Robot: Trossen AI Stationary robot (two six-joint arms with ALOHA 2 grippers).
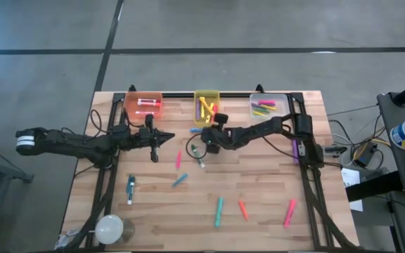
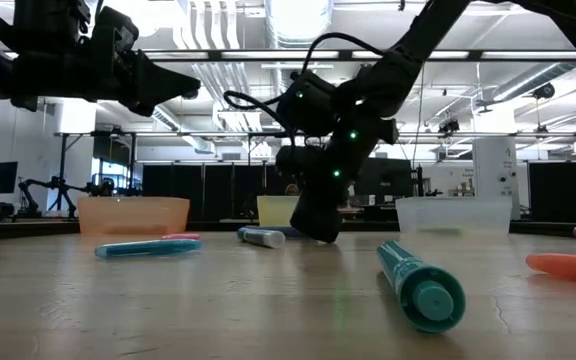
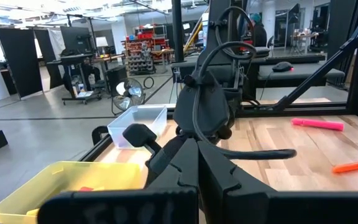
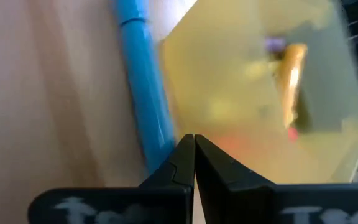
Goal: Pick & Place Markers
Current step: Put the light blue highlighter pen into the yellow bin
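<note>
Blue marker lies lengthwise just beside our right hand, pinched empty near the yellow bin; left hand closed too.

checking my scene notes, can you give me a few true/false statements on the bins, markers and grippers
1. Three bins stand along the table's far edge: orange bin, yellow bin, clear bin. True.
2. The yellow bin is empty. False: markers lie in it.
3. The right gripper is shut, beside a blue marker lying next to the yellow bin. True.
4. The left gripper is wide open. False: its fingers are shut, with nothing between them.
5. A pink marker lies on the table's near right part. True.
6. The right gripper holds the orange marker. False: that marker lies loose on the table, far from both grippers.
</note>
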